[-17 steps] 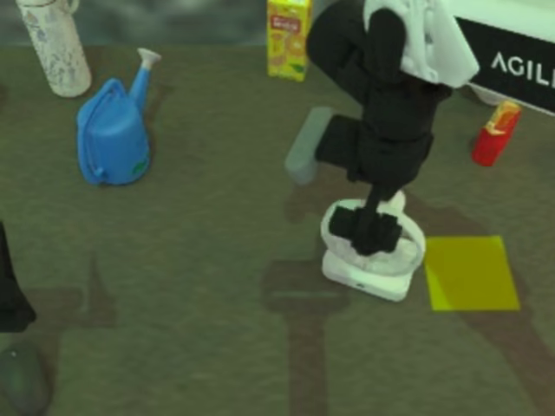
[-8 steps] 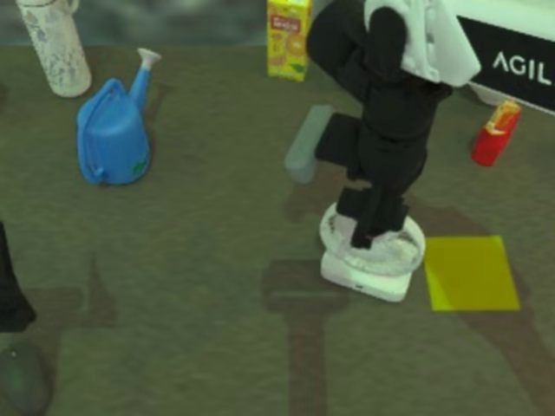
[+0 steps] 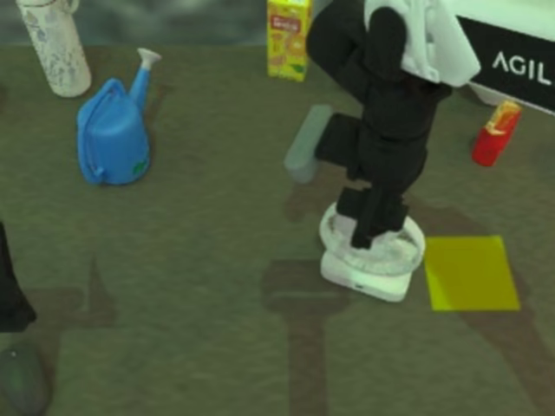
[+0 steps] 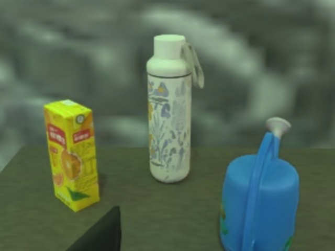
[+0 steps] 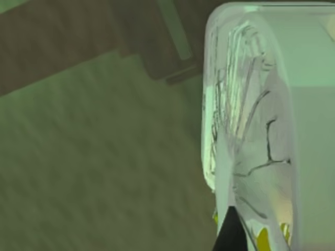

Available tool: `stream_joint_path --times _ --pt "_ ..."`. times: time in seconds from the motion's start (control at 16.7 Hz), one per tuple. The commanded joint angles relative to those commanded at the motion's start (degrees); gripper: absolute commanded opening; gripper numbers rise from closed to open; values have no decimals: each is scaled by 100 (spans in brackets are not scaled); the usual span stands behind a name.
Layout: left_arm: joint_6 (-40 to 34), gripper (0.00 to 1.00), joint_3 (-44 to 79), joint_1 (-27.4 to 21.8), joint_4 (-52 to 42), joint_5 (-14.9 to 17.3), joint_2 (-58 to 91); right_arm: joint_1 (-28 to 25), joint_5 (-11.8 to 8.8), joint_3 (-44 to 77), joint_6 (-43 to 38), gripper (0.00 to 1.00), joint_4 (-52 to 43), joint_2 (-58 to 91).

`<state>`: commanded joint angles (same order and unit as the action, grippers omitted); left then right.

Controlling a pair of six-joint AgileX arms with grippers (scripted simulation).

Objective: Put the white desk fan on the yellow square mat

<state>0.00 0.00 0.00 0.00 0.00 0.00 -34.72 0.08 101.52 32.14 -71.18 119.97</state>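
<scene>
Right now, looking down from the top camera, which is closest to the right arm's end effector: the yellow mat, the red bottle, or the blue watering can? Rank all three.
From the right end effector, down on the white desk fan:
1. yellow square mat, just to its right.
2. red bottle, farther back on the right.
3. blue watering can, far across on the left.

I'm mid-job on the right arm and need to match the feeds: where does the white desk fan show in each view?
Top view: the white desk fan stands right of centre, directly under the right gripper, just left of the yellow square mat.
Left wrist view: not in it.
Right wrist view: its wire cage fills the frame's right-hand half, seen close up.
Shared landmark: the yellow juice carton appears in the top and left wrist views.
</scene>
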Motion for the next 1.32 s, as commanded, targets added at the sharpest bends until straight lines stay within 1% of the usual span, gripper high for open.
stream_joint_path --times 0.12,0.48,0.84,1.02,1.32 --pt "0 100 0 0 0 0 0 -13 0 101 9 0 -100 17" --pt "0 100 0 0 0 0 0 -46 0 1115 10 0 -1093 31" --pt "0 100 0 0 0 0 0 16 -2 1107 86 0 -1133 -8" --pt "0 100 0 0 0 0 0 251 -7 827 656 0 -1118 -227" --pt "0 100 0 0 0 0 0 932 -21 38 2422 0 -1021 -908"
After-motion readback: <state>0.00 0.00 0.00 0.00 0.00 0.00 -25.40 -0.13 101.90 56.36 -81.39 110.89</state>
